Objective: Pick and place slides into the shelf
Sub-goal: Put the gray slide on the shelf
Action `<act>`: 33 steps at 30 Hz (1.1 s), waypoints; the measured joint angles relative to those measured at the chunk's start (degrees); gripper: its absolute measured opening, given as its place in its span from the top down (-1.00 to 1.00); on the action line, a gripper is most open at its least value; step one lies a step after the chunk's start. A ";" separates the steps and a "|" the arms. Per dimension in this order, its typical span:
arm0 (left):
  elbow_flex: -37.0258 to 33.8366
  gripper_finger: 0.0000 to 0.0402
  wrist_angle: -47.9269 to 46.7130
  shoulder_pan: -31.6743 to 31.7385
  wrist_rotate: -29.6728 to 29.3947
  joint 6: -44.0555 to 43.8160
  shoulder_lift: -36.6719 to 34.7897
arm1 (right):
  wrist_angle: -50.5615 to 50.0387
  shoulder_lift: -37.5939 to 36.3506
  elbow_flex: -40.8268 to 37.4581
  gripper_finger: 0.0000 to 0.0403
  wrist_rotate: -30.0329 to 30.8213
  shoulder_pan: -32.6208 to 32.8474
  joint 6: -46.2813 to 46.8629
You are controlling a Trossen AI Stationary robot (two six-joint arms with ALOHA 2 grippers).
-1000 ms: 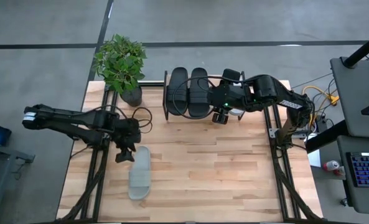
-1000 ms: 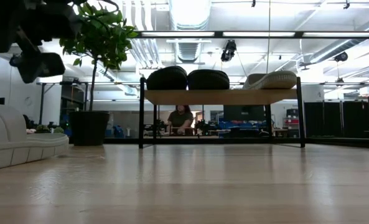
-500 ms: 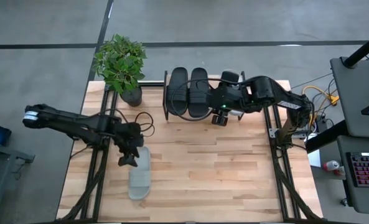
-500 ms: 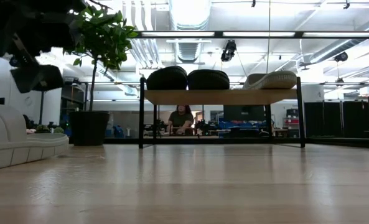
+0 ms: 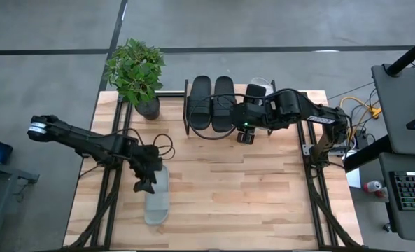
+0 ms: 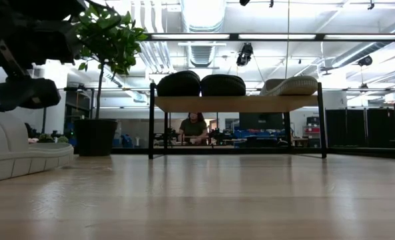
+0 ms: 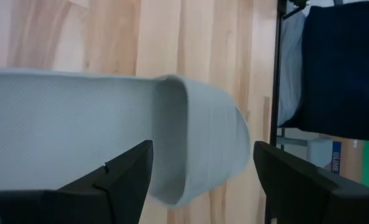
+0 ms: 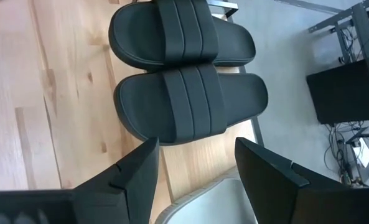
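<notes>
On the wooden surface [image 5: 228, 189], the left hand [image 5: 145, 183] has come down over the last pale slide [image 5: 157, 203], well apart from the shelf [image 5: 228, 129], fingers spread, nothing grasped yet. The right hand [image 5: 243, 133], released, is hovering beside the shelf, three slides already on it.

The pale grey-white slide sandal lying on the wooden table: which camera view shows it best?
The high view shows the pale grey-white slide sandal whole under the left gripper. The left wrist view shows only its strap end; the low view only its side; the right wrist view misses it.
</notes>
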 joint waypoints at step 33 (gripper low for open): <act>0.00 -0.27 12.03 -7.87 4.69 -0.75 16.37 | 0.04 0.00 -0.11 -0.01 0.00 0.00 0.69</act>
